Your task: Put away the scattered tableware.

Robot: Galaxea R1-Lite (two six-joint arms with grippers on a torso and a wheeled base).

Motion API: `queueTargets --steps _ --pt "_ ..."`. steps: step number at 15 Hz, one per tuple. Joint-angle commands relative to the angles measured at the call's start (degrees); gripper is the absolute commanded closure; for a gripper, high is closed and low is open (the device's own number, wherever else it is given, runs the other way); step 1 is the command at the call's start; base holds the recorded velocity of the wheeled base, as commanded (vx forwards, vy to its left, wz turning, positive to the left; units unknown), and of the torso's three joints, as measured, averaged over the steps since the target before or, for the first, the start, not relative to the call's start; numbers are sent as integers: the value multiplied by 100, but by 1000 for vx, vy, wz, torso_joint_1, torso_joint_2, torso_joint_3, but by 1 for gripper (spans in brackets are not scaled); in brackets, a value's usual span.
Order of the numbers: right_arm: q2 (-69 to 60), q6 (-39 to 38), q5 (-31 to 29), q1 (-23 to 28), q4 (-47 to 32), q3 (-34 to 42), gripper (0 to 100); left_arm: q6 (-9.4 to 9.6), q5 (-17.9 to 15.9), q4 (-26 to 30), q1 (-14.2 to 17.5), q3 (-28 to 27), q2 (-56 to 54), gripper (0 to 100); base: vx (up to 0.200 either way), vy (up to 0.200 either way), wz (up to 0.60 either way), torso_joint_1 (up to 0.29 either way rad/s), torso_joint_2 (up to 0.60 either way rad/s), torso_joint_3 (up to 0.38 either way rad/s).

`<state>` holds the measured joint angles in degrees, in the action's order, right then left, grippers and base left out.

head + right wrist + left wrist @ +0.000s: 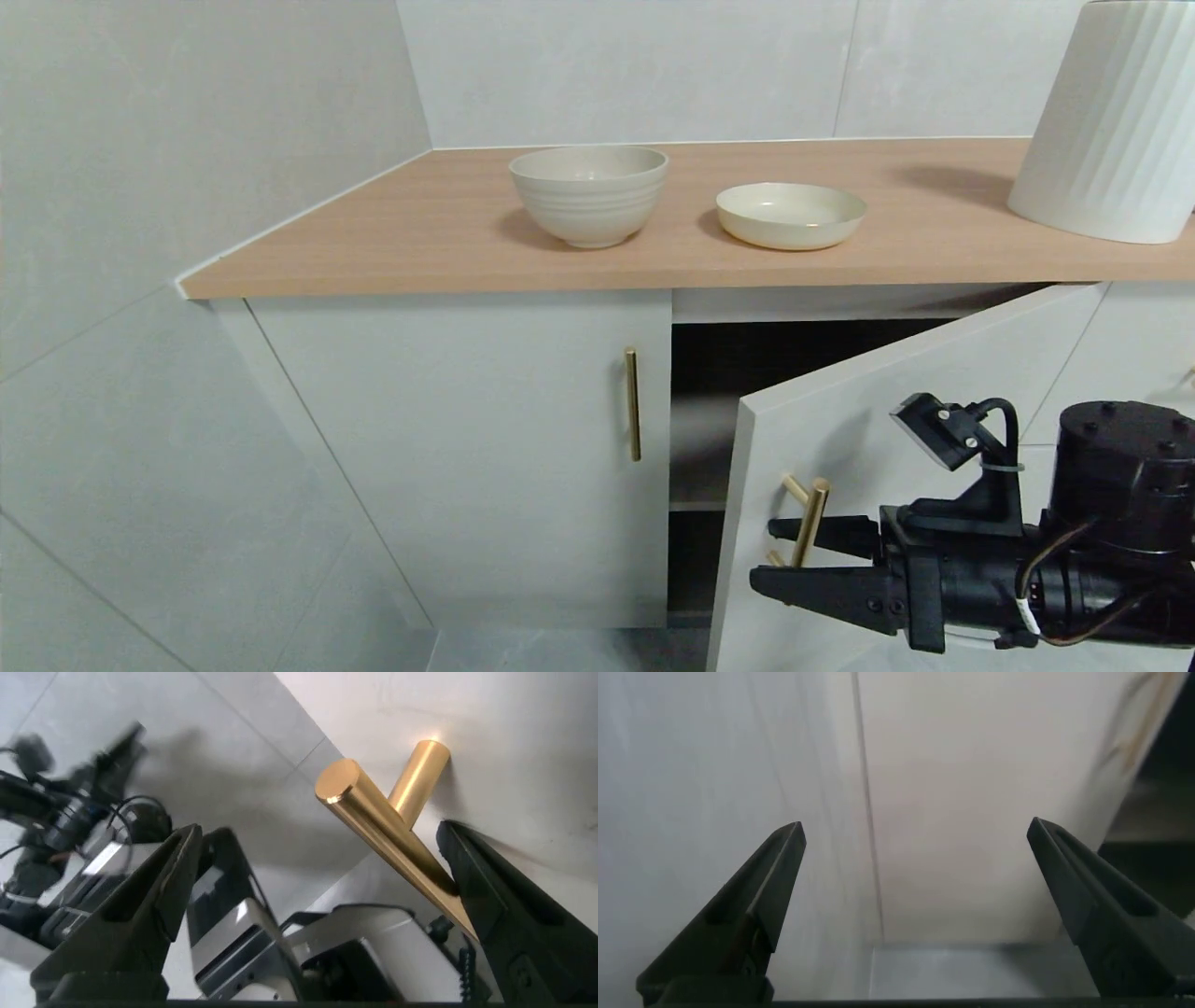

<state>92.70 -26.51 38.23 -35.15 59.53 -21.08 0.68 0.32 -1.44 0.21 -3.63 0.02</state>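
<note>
Low in the right of the head view, the right gripper (767,555) has its black fingers spread apart, one on each side of the brass handle (810,523) of the right cabinet door (868,411). In the right wrist view the bar (374,831) runs between the fingers (177,877), close to one of them but not pinched, so the gripper is open around the handle and not clamped on it. The door swings outward, partly open, and shows the dark cabinet interior (709,373) with a shelf (695,504) at centre frame. The left door (467,448) beside it is shut, its handle (633,403) untouched.

The left gripper (915,829) is also wide open and holds nothing, facing a pale cabinet front.

Above, across the upper middle of the head view, the wooden countertop (420,243) carries the tableware: a deep bowl (589,194) and, just to its right, a shallow dish (791,215), near each other but not touching. A white ribbed container (1111,121) stands at the upper right.

By my reading, the task is at an early stage: the cupboard is being opened, neither piece has been lifted, and both remain to be carried inside.
</note>
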Motion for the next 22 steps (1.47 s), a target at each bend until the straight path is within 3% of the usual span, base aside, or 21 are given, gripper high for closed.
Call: queueTargets --steps 1,3,5,7,9,10,12,14,15,18,21,22 --pt "-199 6 0 -1 -20 148 0 28 -322 408 -12 -894 340 0 0 0 0 0 0 0" --pt "-252 24 0 -1 -11 209 0 28 -1016 935 -12 -2124 1457 0 0 0 0 0 0 0" --pt "-314 24 0 -10 -11 218 0 11 -1491 926 -12 -2854 2872 0 0 0 0 0 0 0" --pt "-402 24 0 -36 -11 297 0 -42 -1825 891 -12 -3539 4401 0 0 0 0 0 0 0" --pt "-472 24 0 -45 -11 385 0 -95 -1921 636 -407 -3820 5508 0 0 0 0 0 0 0" --pt "-533 24 0 -54 -11 438 0 -297 -1921 346 -662 -3812 5869 0 0 0 0 0 0 0" --pt "-551 24 0 -54 -11 455 0 -930 -1833 -120 -1278 -3759 6378 0 0 0 0 0 0 0" --pt "-551 24 0 -54 -11 464 0 -1246 -1772 -217 -1673 -3759 6572 0 0 0 0 0 0 0" --pt "-560 24 0 -54 -11 464 0 -1316 -1772 -217 -1866 -3759 6616 100 0 0 0 0 0 0" --pt "-621 24 0 -54 -11 526 0 -1439 -1790 -217 -2420 -3724 6712 100 0 0 0 0 0 0" --pt "-639 24 0 -54 -11 543 0 -1343 -1807 -340 -2745 -3741 7073 100 0 0 0 0 0 0" --pt "-639 24 0 -54 -11 543 0 -1290 -1807 -621 -2895 -3724 7389 100 0 0 0 0 0 0"
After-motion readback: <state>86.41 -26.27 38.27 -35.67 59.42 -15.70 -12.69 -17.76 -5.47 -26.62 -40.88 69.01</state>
